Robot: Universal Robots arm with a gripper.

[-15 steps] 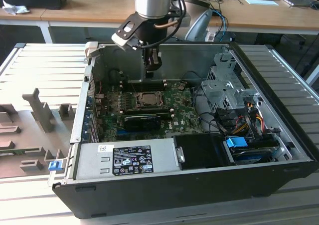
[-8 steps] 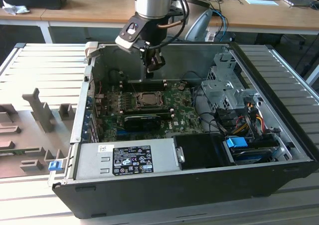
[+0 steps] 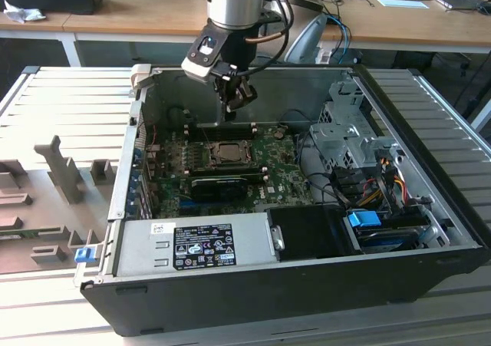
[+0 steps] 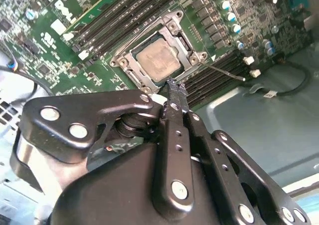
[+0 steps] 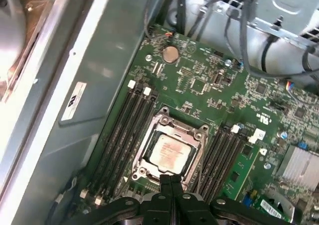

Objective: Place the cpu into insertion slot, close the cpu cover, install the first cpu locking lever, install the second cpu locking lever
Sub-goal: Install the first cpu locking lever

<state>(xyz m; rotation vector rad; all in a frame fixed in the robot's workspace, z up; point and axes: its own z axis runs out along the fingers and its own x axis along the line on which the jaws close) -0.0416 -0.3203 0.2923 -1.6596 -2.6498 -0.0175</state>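
The cpu [image 5: 169,152] lies flat in the insertion slot [image 3: 228,153] on the green motherboard, grey metal top up. It also shows in the second wrist view as a cpu [image 4: 157,59] framed in silver. The cpu cover [image 5: 195,135] lies down around the chip, its window showing the chip's top. A thin metal lever [image 4: 227,73] sticks out from one side of the socket. My gripper [image 5: 171,177] hovers just above the socket's edge with its fingers [image 4: 175,93] pressed together and nothing between them. In the exterior view the gripper [image 3: 230,114] hangs over the board behind the socket.
Black memory slots [image 5: 119,130] run along both sides of the socket. A long black card [image 3: 219,185] lies in front of it. The power supply [image 3: 192,246], drive cage [image 3: 345,131] with cables, and the case walls [image 5: 75,85] enclose the board.
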